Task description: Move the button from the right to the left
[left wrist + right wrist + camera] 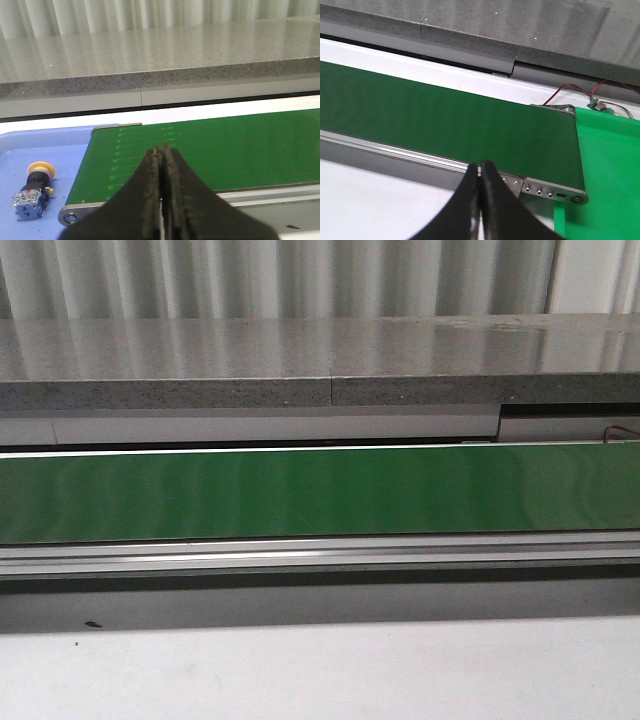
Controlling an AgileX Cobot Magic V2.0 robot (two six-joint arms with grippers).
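Observation:
The button (33,191), with a yellow mushroom head, black collar and blue-and-clear body, lies on its side in a blue tray (30,160) beside the left end of the green belt (210,150), seen only in the left wrist view. My left gripper (162,150) is shut and empty, over the belt's near edge, to the right of the button. My right gripper (481,167) is shut and empty, by the near rail of the belt (445,120) close to its right end. Neither gripper nor the button shows in the front view, only the belt (320,490).
A grey stone ledge (320,360) runs behind the belt. A green tray (610,165) sits past the belt's right end, with red and black wires (580,92) behind it. A metal rail (320,555) lines the belt's near side, and white tabletop (320,670) lies in front.

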